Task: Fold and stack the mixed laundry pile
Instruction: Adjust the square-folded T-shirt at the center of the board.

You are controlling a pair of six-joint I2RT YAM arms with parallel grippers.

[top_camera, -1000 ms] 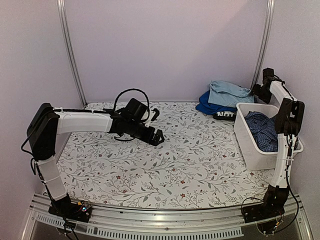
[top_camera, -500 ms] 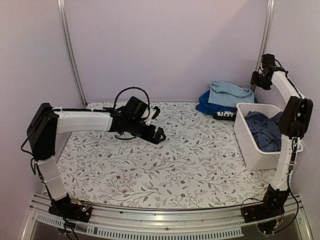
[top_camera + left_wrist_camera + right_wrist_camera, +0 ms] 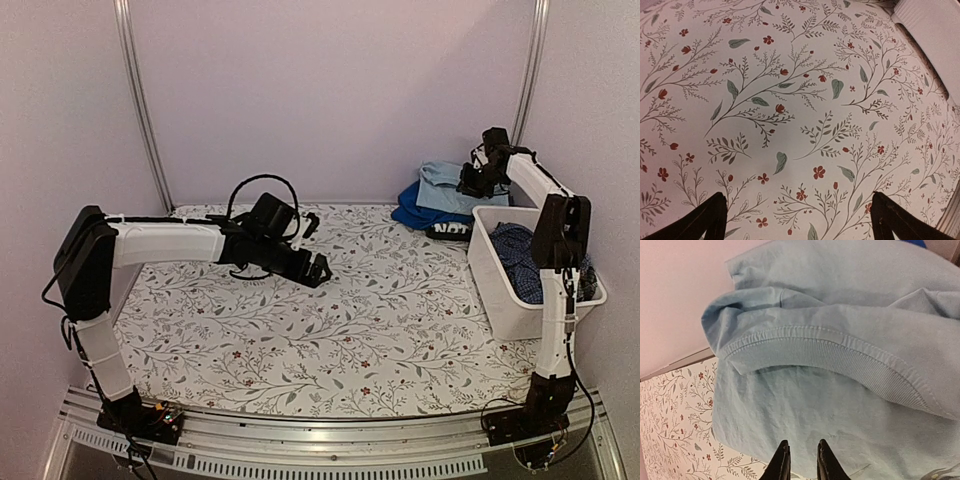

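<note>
At the upper right of the overhead frame, along the far edge of the leaf-and-flower tabletop [image 3: 350, 320]: pale blue garment [image 3: 438, 188] heaped on top of royal blue garment [image 3: 412, 216]. Just below them in the frame, beside the far corner of the white tub [image 3: 500, 300]: a small black-and-white cloth [image 3: 450, 230], pattern too small to read. Inside the tub, at the right edge of the frame: dark blue check garment [image 3: 520, 255], crumpled. Right pincer [image 3: 470, 185] poised over the pale blue garment, narrowed almost shut with only a thin slit between the tips. In its wrist view, ribbed hem and folds of that garment filling the frame beyond the tips, no cloth pinched between them. Left pincer [image 3: 318, 270] left of centre in the overhead frame, low over bare tabletop, well apart from all the clothing, spread wide and holding nothing. In its wrist view, one dark fingertip in each lower corner, floral print between.
</note>
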